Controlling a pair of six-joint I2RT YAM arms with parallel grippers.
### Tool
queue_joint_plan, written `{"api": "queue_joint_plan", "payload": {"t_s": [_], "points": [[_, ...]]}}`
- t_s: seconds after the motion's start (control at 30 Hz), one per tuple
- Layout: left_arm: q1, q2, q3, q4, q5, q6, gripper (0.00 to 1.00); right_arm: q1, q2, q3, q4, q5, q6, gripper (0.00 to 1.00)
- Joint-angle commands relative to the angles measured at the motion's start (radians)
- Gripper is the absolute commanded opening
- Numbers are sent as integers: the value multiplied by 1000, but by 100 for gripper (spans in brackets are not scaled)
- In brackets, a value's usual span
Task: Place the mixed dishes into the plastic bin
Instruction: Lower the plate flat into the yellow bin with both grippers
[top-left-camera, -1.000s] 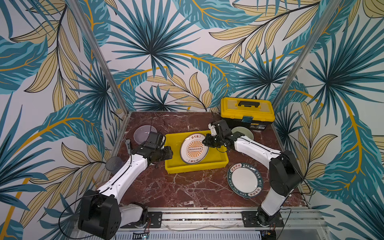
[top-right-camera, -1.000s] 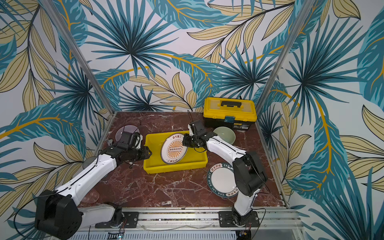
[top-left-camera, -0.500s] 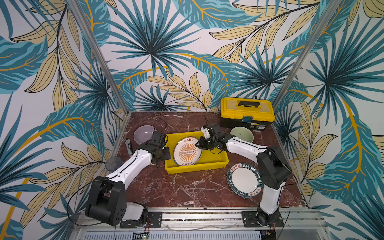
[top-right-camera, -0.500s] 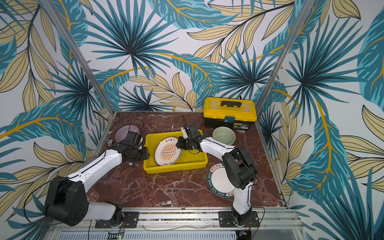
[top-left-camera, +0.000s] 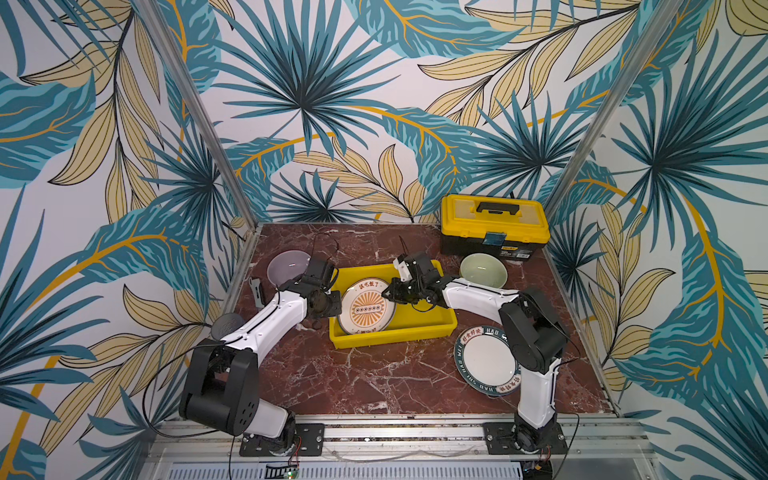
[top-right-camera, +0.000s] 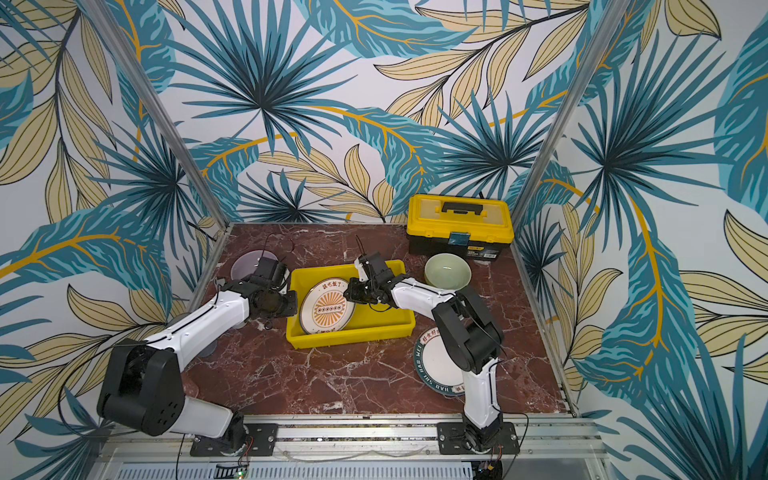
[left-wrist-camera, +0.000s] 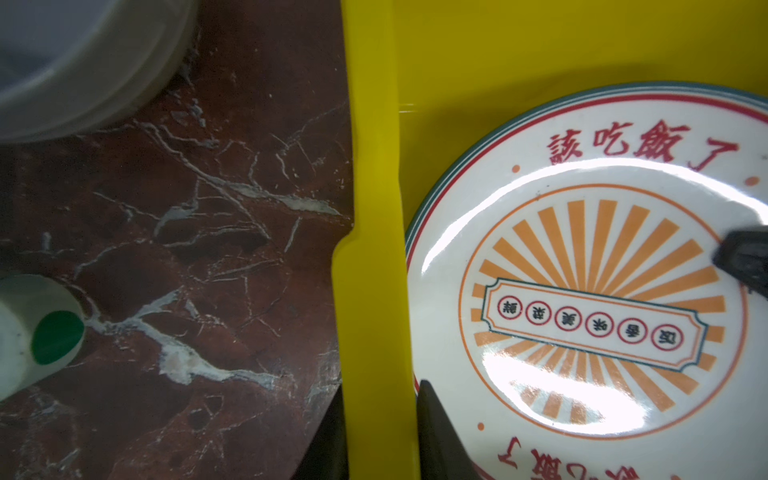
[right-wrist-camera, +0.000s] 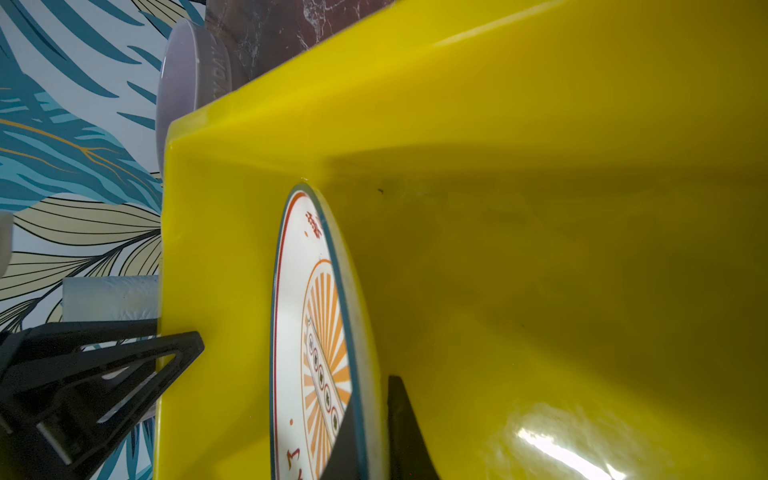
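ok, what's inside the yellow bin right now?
One plate, orange sunburst, tilted, its edge pinched by the right tool. The rest of the bin floor shows bare yellow. Whatever lies under the plate is covered.

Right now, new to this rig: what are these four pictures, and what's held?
Two robot arms stand at the front of a marble table. Two pictures look down on everything from one camera head; the other two come from a camera on each wrist. On the table: a yellow bin, a lilac bowl, a green bowl, a lettered plate and a toolbox. The right gripper is shut on the rim of the sunburst plate, tilted inside the bin. The left gripper has a finger on either side of the bin's wall; whether it pinches yet, I cannot tell.
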Motion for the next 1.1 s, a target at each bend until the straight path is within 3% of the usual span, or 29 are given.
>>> {"api": "queue_joint_plan", "payload": {"t_s": [0.0,0.27,0.5,0.6,0.7,0.83,1.07], "points": [[9,18,27,13,4,44,25,22,26,0,49,-24,19,0],[30,45,68,22,28,67,22,28,51,-6,21,-7,13,10],[31,41,53,16,52,42,22,28,79,-4,23,0,1,12],[30,27,39,14,58,32,22,28,97,6,23,6,-4,21],[30,14,29,11,60,25,22,28,109,21,6,10,-21,22],[30,2,17,11,73,14,22,28,116,36,-25,35,-43,23],[30,-9,-1,11,91,6,22,28,119,79,-135,123,-88,34]]}}
